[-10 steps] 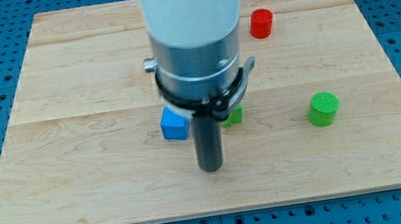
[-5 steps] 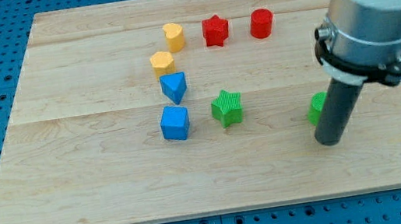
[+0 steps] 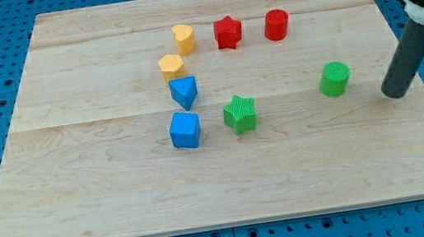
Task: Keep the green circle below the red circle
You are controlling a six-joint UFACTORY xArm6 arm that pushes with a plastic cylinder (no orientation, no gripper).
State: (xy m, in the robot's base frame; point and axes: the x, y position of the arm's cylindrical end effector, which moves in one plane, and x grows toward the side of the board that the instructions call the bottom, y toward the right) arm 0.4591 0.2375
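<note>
My tip (image 3: 396, 94) is resting on the board (image 3: 106, 191) near the view's right edge, standing just to the right of the green circle (image 3: 335, 79) and not touching it; being a bare rod, it has no jaws to open or close. The green circle is sitting lower than the red circle (image 3: 276, 24) and somewhat to its right. Likely light and rigid, the small cylinder is apt to slide readily and roll off a glancing shove, so contact should be meeting its right flank squarely. The green star (image 3: 240, 114) is lying well to its left.
</note>
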